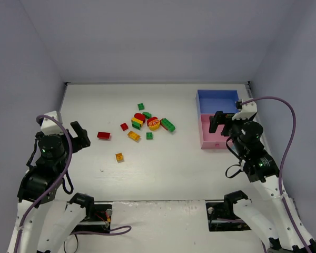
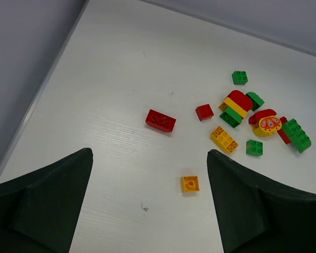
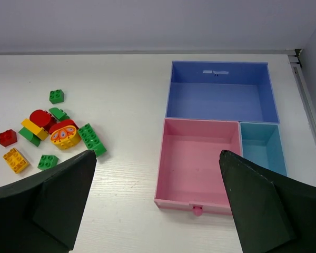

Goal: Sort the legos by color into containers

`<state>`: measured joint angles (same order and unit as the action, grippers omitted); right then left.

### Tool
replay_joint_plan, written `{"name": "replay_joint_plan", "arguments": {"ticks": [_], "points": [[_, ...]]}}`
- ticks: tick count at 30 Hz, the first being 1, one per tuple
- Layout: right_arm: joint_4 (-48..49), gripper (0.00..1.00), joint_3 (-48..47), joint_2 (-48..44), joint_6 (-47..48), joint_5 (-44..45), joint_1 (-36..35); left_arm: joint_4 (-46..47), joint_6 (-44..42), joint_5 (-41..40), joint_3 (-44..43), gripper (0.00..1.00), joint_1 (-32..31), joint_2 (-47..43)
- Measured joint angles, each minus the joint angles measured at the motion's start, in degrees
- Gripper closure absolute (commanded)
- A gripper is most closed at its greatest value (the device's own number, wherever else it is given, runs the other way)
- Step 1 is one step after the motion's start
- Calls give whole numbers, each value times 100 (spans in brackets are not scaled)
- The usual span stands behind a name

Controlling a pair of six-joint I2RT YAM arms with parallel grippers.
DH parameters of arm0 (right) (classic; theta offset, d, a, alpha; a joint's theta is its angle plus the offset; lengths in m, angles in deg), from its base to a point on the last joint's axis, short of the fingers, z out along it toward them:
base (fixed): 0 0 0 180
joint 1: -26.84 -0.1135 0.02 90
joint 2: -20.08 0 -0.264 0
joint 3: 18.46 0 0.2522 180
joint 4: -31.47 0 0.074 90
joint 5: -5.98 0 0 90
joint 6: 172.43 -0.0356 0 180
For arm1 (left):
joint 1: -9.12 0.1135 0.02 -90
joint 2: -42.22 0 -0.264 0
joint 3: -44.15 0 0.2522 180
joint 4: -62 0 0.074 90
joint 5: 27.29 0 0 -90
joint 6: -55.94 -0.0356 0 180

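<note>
The legos lie loose on the white table: a cluster of red, green and yellow bricks [image 1: 147, 122], a red brick [image 1: 104, 135] to its left and a small orange square [image 1: 119, 156] nearer me. The containers stand at the right: a blue one [image 1: 217, 101] with a pink one [image 1: 210, 138] in front. My left gripper [image 2: 150, 158] hangs open above the table, the orange square [image 2: 190, 183] just inside its right finger. My right gripper [image 3: 158, 155] is open over the pink container, beside the blue [image 3: 221, 100] and light-blue [image 3: 260, 147] compartments.
Grey walls close the table at the back and both sides. The left wall runs close beside my left arm. A green double brick [image 3: 91, 139] lies at the cluster's right end, left of the pink container.
</note>
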<state>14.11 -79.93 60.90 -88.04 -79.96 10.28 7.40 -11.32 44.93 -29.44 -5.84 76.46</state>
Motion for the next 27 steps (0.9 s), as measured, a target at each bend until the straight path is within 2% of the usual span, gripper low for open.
{"name": "replay_joint_plan", "arguments": {"ticks": [10, 16, 18, 20, 23, 27], "points": [[-7, 0, 24, 264, -203, -109, 0, -28, 4, 26, 0, 17, 0, 9], [-42, 0, -365, 1491, -350, -758, -179, -177, 103, 9, -44, 17, 0, 50], [-39, 1, -444, 1969, -433, -678, -643, -330, 199, -26, -144, 17, 0, 136], [-52, 13, -597, 2485, -485, -398, -1421, -507, 282, -70, -334, 17, 0, 289], [48, 20, -935, 3311, -595, -188, -2406, -763, 376, -116, -649, 17, 0, 546], [299, 23, -1377, 4347, -822, 96, -3176, -1038, 525, -94, -896, 17, 0, 752]]}}
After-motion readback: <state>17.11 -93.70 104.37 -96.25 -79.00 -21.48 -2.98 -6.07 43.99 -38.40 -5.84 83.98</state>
